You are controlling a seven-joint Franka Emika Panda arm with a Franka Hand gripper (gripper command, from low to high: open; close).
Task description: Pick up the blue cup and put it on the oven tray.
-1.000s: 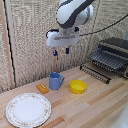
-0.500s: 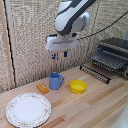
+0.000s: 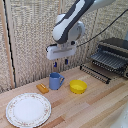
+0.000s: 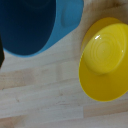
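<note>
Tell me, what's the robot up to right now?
Hand above blue cup, holding nothing. Cup upright on table, yellow bowl beside it. Oven tray bare.

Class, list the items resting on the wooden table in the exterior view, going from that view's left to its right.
White floral-rimmed plate → small orange block → blue cup → yellow bowl → oven tray jutting from the toaster oven.

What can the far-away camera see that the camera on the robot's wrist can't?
Only the exterior view shows the robot arm with its claw hanging above the table, the toaster oven's oven tray, the white floral plate and a small orange block. Only the wrist view shows the inside of the yellow bowl up close, with its rings. Both show the blue cup beside the yellow bowl on the wooden table.
</note>
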